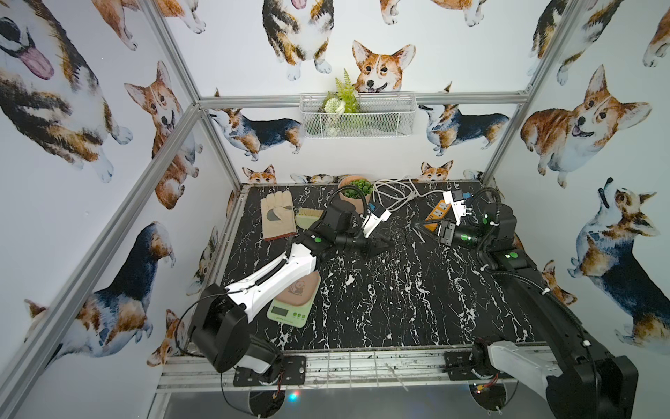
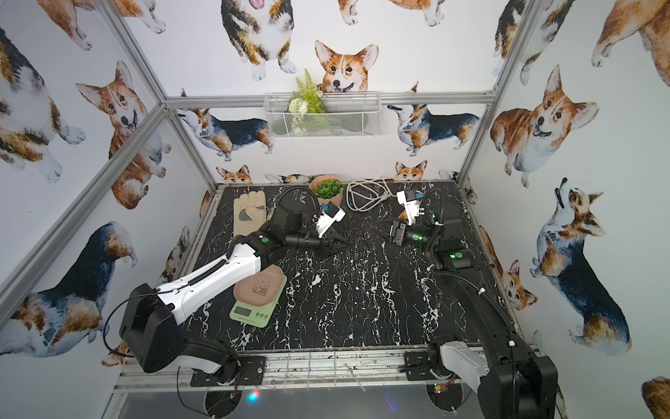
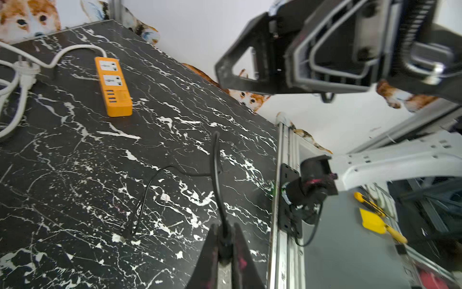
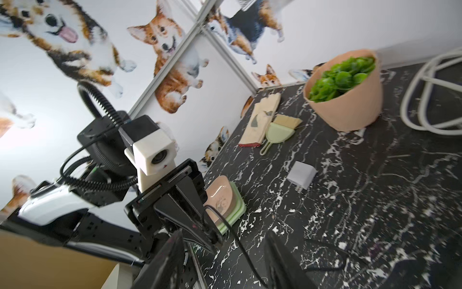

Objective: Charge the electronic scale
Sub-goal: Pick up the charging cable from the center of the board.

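We see the left gripper (image 3: pixel 225 229) pinched narrow on the end of a black cable (image 3: pixel 215 172) above the middle of the table (image 1: pixel 398 308). The right gripper (image 4: pixel 223 234) faces it with its jaws apart, gripping nothing. The electronic scale (image 1: pixel 290 312) sits near the front left corner, partly under the left arm. Bare marble runs from it to the right edge. At the far edge a pot (image 4: pixel 350 105) holds a green plant, and the wall basket (image 1: pixel 384 123) holds a fern.

Black white-veined marble bench (image 1: pixel 398 297) carries pale-green electronic scale (image 1: pixel 288 313) lower left; beige fabric glove (image 1: pixel 277 216), terracotta plant pot (image 2: pixel 331 200), orange power strip (image 1: pixel 438 210) above.
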